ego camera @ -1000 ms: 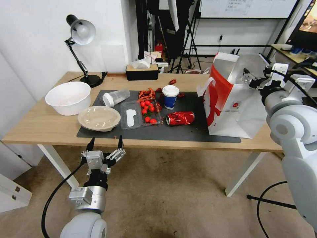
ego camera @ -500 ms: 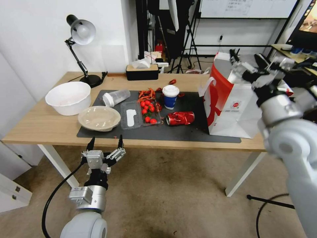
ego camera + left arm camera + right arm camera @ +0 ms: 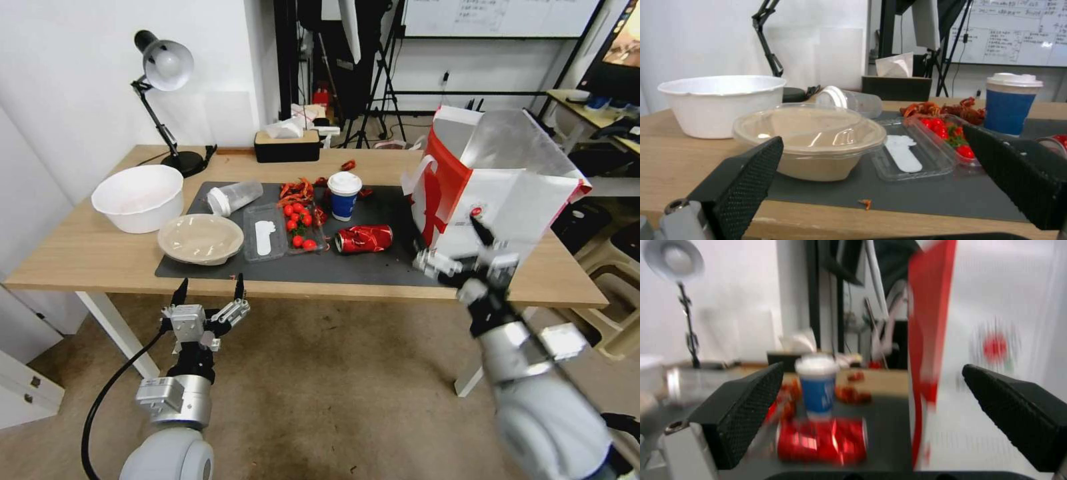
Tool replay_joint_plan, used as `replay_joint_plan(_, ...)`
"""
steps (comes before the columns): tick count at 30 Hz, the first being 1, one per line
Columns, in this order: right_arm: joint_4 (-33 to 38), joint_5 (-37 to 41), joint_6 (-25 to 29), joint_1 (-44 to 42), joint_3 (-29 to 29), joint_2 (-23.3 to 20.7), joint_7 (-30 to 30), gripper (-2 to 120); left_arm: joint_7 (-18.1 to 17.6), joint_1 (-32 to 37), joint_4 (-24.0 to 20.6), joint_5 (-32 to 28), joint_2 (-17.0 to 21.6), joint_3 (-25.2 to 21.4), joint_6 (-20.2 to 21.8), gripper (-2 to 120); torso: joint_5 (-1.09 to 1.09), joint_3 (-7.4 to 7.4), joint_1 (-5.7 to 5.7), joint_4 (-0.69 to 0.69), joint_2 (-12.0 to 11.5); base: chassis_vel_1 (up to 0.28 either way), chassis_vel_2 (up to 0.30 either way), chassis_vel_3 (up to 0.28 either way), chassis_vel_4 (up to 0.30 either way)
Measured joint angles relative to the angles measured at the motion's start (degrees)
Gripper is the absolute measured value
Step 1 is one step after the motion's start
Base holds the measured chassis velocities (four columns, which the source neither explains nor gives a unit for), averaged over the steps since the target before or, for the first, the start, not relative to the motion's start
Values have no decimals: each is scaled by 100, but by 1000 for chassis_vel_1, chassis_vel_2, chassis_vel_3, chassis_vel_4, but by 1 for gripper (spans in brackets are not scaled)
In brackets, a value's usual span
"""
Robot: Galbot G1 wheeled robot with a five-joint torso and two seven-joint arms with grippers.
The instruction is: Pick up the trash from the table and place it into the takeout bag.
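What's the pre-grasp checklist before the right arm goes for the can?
1. Right gripper open, nothing held: ok.
2. Crushed red can lies free on the grey mat: ok.
3. Blue paper cup upright just behind the can, may be knocked: not ok.
4. Takeout bag upright, mouth open: ok.
5. Left gripper open, waiting in front of the table edge: ok.
6. Room left inside the bag: cannot tell.

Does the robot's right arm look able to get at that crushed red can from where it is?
Probably yes. The right gripper hangs open at the table's near edge, and the crushed red can lies on the dark mat just beyond it, with nothing between; the white-and-red paper bag stands beside.
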Motion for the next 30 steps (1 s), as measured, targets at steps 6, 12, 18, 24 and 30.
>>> replay_joint_plan(6,-537,-445,526,-505,-304,239,152,100,1,5,11,-9,0,-15,-36,100,0,0,0,-1,-1,0,0,0,0)
replay_joint_plan(12,-646,-490,583,-558,-357,280,164,100,2,13,11,-11,0,-17,-58,100,0,0,1,-1,-1,0,0,0,0)
replay_joint_plan(18,-619,-431,488,-393,-405,255,179,100,4,26,17,-10,0,-54,-88,100,0,1,1,0,-1,0,0,0,0)
replay_joint_plan(24,-484,-355,243,-176,-577,260,321,100,5,26,25,-9,0,-69,-98,100,0,1,1,0,-1,0,0,0,0)
replay_joint_plan(30,-254,-56,-419,376,-857,267,720,100,10,20,51,-2,0,-69,-108,100,1,1,1,0,-1,0,0,0,0)
